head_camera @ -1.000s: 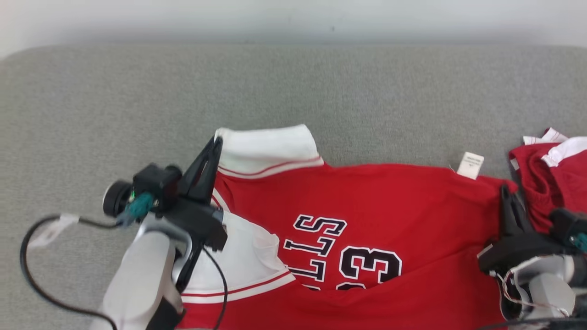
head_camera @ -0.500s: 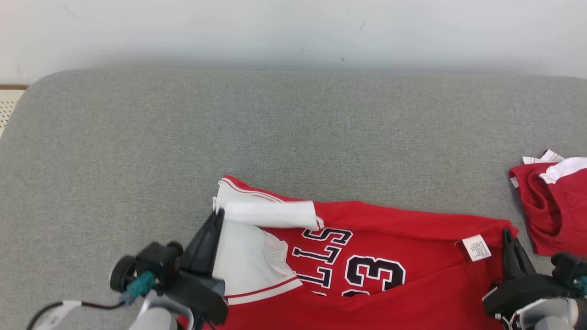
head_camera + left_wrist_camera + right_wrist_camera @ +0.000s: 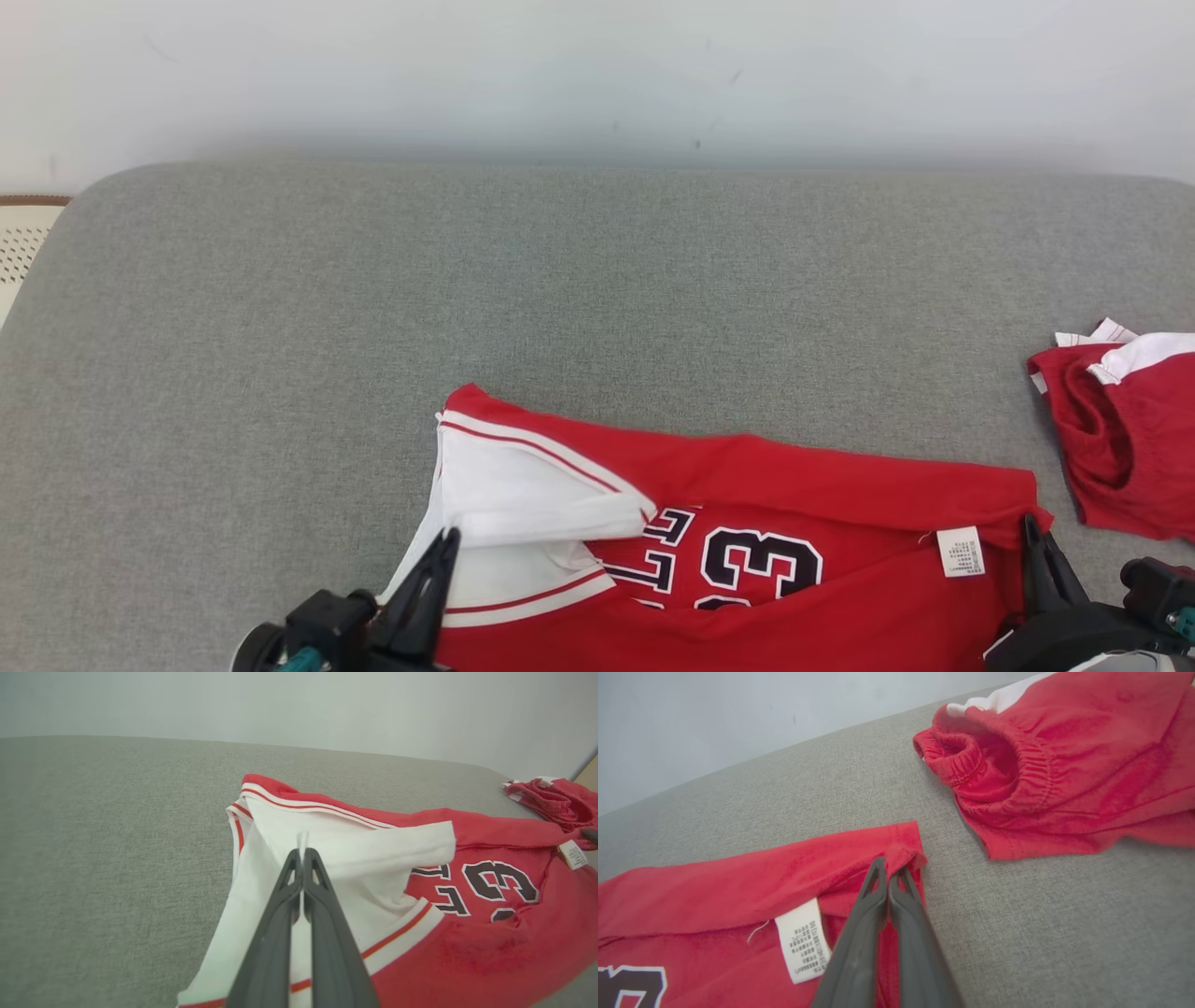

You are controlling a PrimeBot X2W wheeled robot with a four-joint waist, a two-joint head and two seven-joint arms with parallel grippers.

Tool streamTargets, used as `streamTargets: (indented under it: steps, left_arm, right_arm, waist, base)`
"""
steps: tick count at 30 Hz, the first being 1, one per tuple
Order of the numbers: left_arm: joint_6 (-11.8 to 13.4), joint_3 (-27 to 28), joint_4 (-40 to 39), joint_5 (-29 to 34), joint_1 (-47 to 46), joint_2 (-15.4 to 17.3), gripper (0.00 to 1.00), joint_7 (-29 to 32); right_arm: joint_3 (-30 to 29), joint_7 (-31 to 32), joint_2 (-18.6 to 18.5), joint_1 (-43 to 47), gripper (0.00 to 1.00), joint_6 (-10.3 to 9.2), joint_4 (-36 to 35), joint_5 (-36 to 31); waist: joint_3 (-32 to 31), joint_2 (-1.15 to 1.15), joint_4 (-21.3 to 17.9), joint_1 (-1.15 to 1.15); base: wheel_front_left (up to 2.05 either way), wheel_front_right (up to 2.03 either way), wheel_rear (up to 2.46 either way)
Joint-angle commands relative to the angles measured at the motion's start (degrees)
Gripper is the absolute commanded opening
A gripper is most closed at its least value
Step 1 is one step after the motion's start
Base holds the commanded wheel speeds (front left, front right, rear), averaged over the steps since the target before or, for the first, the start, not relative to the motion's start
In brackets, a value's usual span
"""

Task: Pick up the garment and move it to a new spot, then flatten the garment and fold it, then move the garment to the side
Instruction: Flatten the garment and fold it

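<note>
Your left end effector (image 3: 302, 851) is clamped on the white sleeve (image 3: 373, 849) of the garment (image 3: 822, 485), and your right end effector (image 3: 891, 867) is clamped on its red hem corner (image 3: 906, 847). The garment lies partly folded on the grey cushion (image 3: 597, 280), near red shorts (image 3: 1130, 439).

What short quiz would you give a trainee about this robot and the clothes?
1. True or false: the left claw is shut on the jersey's white sleeve.
2. What lies apart from the jersey, on the robot's right? A) red shorts B) a towel C) a cap
3. Fill in: the right claw pinches the jersey's corner beside a white ___.
Key: 1 true; 2 A; 3 label.
</note>
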Motion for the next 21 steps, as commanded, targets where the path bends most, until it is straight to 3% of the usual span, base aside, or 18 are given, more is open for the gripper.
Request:
streamTargets:
  steps: [1,21]
  left_arm:
    - [0.0,0.9,0.3,-0.1,1.2,0.1,0.00,-0.3]
    - [0.0,1.9,0.0,-2.6,6.4,0.0,0.00,-0.3]
  right_arm:
    - [0.0,0.0,0.1,1.0,0.00,-0.06,-0.1,0.3]
    - [-1.4,0.0,0.2,2.9,0.00,-0.06,1.2,-0.4]
  waist:
    - [-0.1,0.00,-0.1,0.00]
    - [-2.5,0.00,0.1,0.00]
  base:
    - [0.00,0.00,0.00]
    - [0.00,0.00,0.00]
